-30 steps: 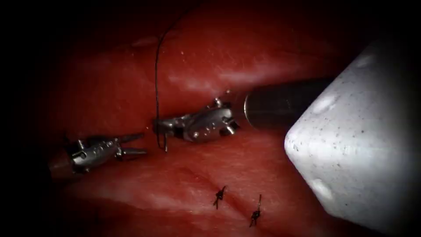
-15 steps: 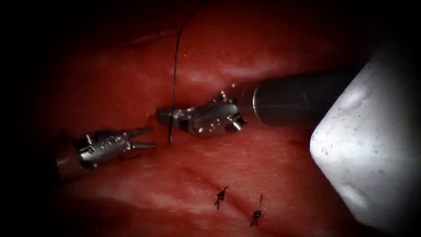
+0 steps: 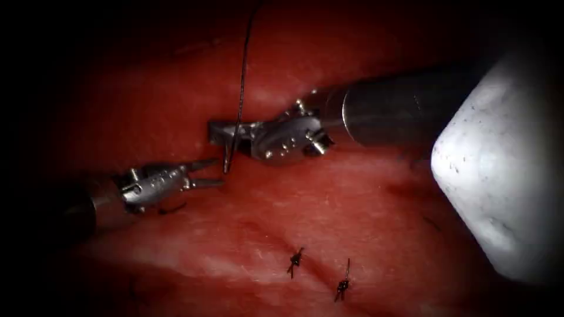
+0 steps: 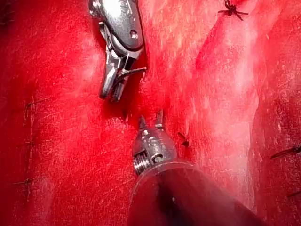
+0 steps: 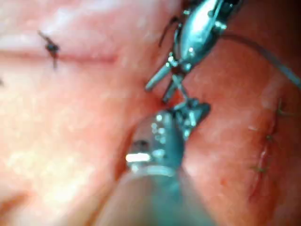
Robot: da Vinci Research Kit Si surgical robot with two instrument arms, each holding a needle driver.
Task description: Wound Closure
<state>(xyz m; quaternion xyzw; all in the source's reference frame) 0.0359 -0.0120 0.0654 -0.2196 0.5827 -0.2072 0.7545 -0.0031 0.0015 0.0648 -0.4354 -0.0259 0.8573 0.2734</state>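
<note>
My right tool [image 3: 215, 134] reaches in from the right with its jaws shut on the dark thread [image 3: 241, 76]. The thread runs straight up from the jaws, and a short dark end [image 3: 226, 163] hangs just below them; I cannot tell whether that end is thread or needle tip. My left tool [image 3: 218, 172] lies low on the left with its jaws open and empty, their tips close beside the hanging end. In the left wrist view my left tool [image 4: 150, 117] points at the right tool [image 4: 109, 96]. Both tools hover over the tissue [image 3: 364, 205], higher in the endoscope view than the stitched cut.
Two knotted stitches [image 3: 295, 261] [image 3: 342, 286] with short cut ends sit on the cut below the tools. Several stitches appear in the left wrist view and several [image 5: 51, 48] in the right wrist view. The tissue is red.
The right tool has lifted up and to the right, carrying the thread with it. The left tool has followed right and upward, jaws still open, closing in on the hanging end.
</note>
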